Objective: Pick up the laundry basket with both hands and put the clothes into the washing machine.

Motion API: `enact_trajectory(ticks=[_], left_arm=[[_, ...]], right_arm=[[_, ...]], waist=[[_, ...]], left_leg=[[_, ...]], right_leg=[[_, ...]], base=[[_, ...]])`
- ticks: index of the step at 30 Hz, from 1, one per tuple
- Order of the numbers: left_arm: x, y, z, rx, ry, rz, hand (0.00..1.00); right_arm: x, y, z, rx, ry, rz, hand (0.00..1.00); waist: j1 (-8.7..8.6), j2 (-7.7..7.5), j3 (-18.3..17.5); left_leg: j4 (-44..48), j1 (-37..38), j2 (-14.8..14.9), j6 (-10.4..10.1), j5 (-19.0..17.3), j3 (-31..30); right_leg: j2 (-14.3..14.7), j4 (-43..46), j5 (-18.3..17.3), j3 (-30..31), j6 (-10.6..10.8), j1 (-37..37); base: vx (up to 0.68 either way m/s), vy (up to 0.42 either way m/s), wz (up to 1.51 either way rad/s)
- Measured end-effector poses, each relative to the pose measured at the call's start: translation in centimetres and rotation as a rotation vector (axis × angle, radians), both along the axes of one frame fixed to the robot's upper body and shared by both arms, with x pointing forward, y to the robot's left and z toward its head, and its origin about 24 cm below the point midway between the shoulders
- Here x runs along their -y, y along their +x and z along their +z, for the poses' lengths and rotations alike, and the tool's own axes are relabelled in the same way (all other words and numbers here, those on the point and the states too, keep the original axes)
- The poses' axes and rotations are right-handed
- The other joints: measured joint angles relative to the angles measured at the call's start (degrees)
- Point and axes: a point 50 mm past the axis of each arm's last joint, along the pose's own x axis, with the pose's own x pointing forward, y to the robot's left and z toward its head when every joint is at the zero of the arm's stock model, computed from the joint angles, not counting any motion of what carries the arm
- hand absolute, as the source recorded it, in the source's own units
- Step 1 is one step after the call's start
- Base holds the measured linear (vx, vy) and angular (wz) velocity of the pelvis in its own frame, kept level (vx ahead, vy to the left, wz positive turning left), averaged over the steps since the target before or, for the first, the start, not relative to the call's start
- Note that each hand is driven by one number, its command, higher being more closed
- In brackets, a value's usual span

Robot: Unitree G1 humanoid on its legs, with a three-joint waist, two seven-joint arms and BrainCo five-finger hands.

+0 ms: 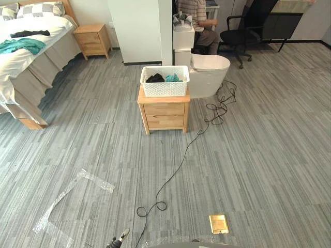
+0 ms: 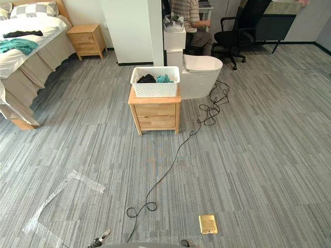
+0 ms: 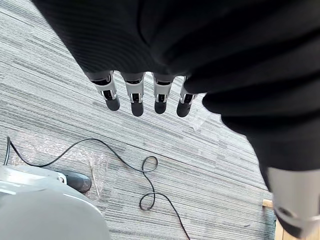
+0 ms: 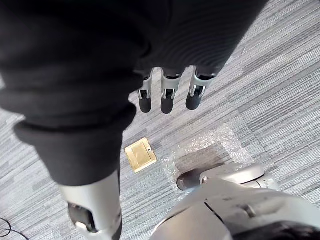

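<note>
Your basket [image 1: 165,88] of clothes [image 1: 155,78] sits on the nightstand [image 1: 164,114] ahead.
Wrist views show you left hand [image 3: 135,97] and right hand [image 4: 167,97]: fingers straight, empty, over grey floor [image 1: 258,155]; eye views show the bed [image 1: 31,57] at left.

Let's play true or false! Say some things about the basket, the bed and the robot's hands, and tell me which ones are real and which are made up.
1. The white laundry basket sits on a wooden nightstand. True.
2. The basket is empty. False: dark and teal clothes lie in it.
3. The left hand grips the basket. False: it hangs open over the floor and holds nothing.
4. The right hand is open. True.
5. A teal garment lies on the bed. True.
</note>
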Motion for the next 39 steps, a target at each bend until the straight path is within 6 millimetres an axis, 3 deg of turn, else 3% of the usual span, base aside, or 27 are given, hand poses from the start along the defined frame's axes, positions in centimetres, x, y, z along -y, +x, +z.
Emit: enact_trajectory(ticks=[4,39], left_arm=[[0.04,0.48,0.07,0.017,0.002,-0.003,0.00],[0.29,0.13,0.00,0.013,-0.001,0.042,0.00]], right_arm=[[-0.20,1.04,0.04,0.027,0.003,0.008,0.00],[-0.09,0.97,0.05,0.024,0.000,0.008,0.00]], waist=[[-0.09,-0.41,0.31],[0.12,-0.40,0.85]], left_leg=[[-0.05,0.14,-0.10,0.00,-0.02,0.05],[-0.44,0.89,0.09,0.18,0.09,-0.18]], right_leg=[[-0.16,-0.06,-0.24,-0.01,0.81,0.13],[0.02,-1.54,0.65,-0.67,0.54,1.44]], base=[[0.00,0.000,0.00],[-0.03,0.000,0.00]])
